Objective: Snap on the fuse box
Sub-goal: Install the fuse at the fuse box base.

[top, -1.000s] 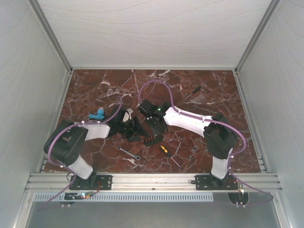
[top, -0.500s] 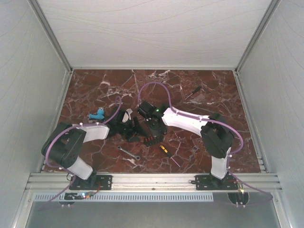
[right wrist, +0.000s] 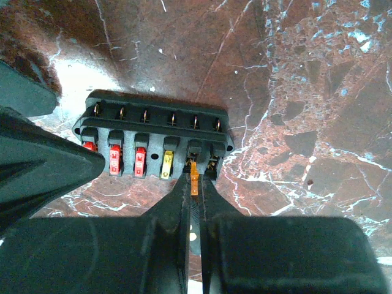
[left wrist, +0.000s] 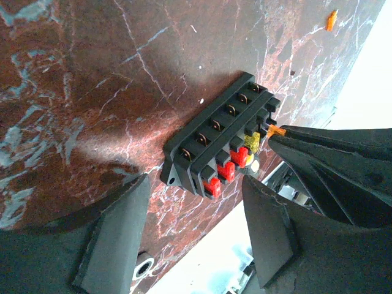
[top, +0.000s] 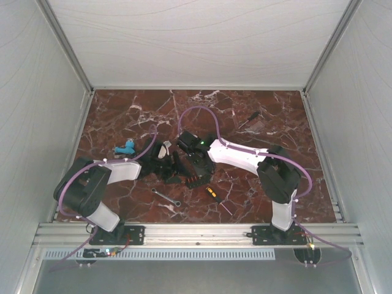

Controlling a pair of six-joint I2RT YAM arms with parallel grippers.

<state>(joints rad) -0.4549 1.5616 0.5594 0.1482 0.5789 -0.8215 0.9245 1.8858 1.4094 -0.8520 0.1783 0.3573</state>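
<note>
The fuse box [top: 195, 179] is a black block lying flat on the marble, between the two arms. It holds three red fuses [right wrist: 114, 158] and a yellow one [right wrist: 166, 164] in a row. My right gripper [right wrist: 194, 184] is shut on a small orange fuse [right wrist: 194, 173], whose tip sits at the mouth of the fifth slot. The last slot beside it is bare. My left gripper [left wrist: 196, 187] stands open at the red-fuse end of the fuse box [left wrist: 217, 138], with both fingers clear of it. The orange fuse [left wrist: 275, 130] also shows there, in the right fingers.
A yellow-and-black screwdriver [top: 211, 193] and a silver wrench [top: 166, 197] lie just in front of the box. A blue object [top: 125, 147] sits at the left, and a dark screwdriver [top: 248, 119] at the back right. Another orange fuse [left wrist: 331, 20] lies loose on the marble.
My left jaws have opened a little wider. The right gripper has stayed in place at the box with the orange fuse still in its grip.
</note>
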